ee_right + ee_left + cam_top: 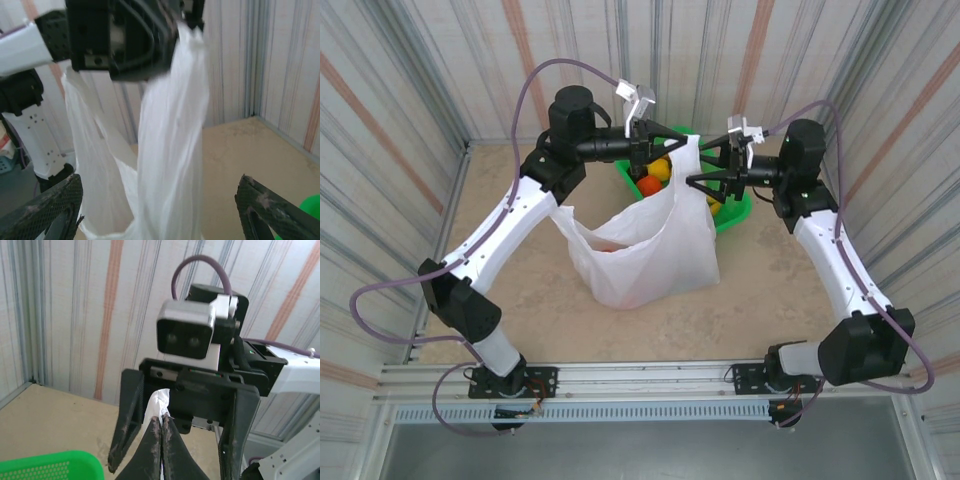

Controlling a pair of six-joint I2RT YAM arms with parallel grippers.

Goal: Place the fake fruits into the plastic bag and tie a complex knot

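I note left gripper (161, 422) pinching the plastic bag (640, 250) by its raised handle mid-table, right gripper (705, 180) spread wide just right, gripping nothing, fake fruits (655, 178) mostly in the far green basket (735, 215); this one-sided hold could let thin film slip, collapsing the mouth.

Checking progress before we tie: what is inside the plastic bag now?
Through the translucent film of the plastic bag, one reddish fruit shows near its left side. Crinkled film hides the rest of the inside. Behind it, yellow and orange fruits lie in the green basket.
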